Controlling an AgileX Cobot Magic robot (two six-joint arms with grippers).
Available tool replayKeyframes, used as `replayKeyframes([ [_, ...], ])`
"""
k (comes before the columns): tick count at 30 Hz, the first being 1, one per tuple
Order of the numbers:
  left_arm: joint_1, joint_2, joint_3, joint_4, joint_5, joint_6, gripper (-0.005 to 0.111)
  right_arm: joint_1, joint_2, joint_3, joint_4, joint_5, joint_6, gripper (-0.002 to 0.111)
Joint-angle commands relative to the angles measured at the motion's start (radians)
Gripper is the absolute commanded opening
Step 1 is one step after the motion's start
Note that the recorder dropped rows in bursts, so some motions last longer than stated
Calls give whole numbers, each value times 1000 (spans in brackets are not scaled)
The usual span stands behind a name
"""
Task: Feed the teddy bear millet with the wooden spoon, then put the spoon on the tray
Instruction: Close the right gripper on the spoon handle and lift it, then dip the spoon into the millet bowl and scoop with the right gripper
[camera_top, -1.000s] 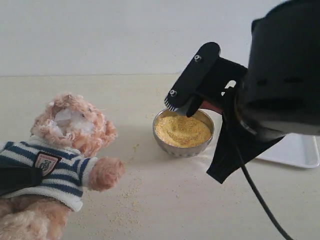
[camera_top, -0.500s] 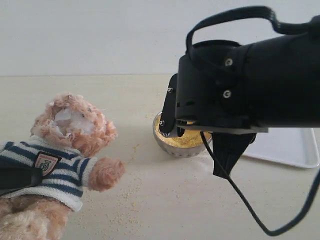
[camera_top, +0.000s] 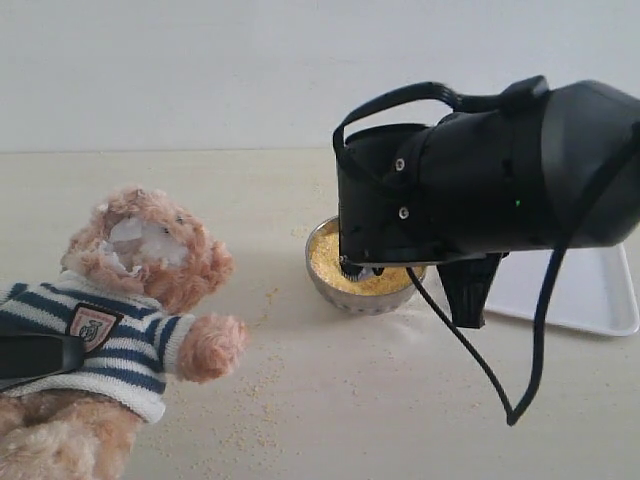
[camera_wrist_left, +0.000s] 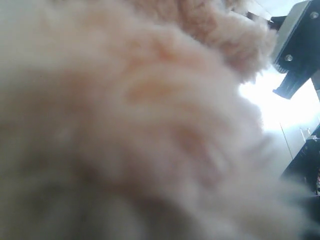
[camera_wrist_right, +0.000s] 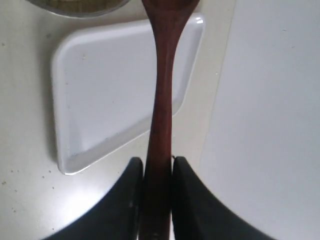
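The teddy bear (camera_top: 150, 255) sits at the left in its striped sweater. One black finger of my left gripper (camera_top: 40, 355) lies across its chest. Bear fur (camera_wrist_left: 125, 115) fills the left wrist view and hides the jaws. The metal bowl (camera_top: 322, 285) of millet (camera_top: 325, 262) stands mid-table, mostly covered by my right arm (camera_top: 460, 190). My right gripper (camera_wrist_right: 157, 175) is shut on the wooden spoon (camera_wrist_right: 162, 90) by its handle. The spoon's bowl runs out of frame beside the metal bowl (camera_wrist_right: 75, 5). The spoon hangs above the white tray (camera_wrist_right: 110, 85). In the exterior view the tray (camera_top: 600, 295) lies at the right.
Loose millet grains (camera_top: 255, 390) are scattered on the table between the bear and the bowl. A black cable (camera_top: 480, 360) loops down from my right arm toward the front. A pale wall stands behind the table.
My right arm has turned and dropped over the bowl, now covering most of it and hiding its fingers from the exterior view. The bear and left gripper have stayed put.
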Motion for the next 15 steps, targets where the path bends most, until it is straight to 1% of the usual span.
replayKeyframes([
  [1, 4, -7, 1, -23, 22, 6, 5, -11, 25, -6, -13, -47, -35, 1],
  [7, 4, -7, 1, -23, 22, 6, 5, -11, 81, -63, -4, -37, -49, 1],
  [11, 4, -7, 1, -23, 22, 10, 5, -11, 129, -97, -11, 4, -81, 1],
  [15, 4, -7, 1, -23, 22, 10, 5, -11, 164, -99, -21, 27, -81, 1],
])
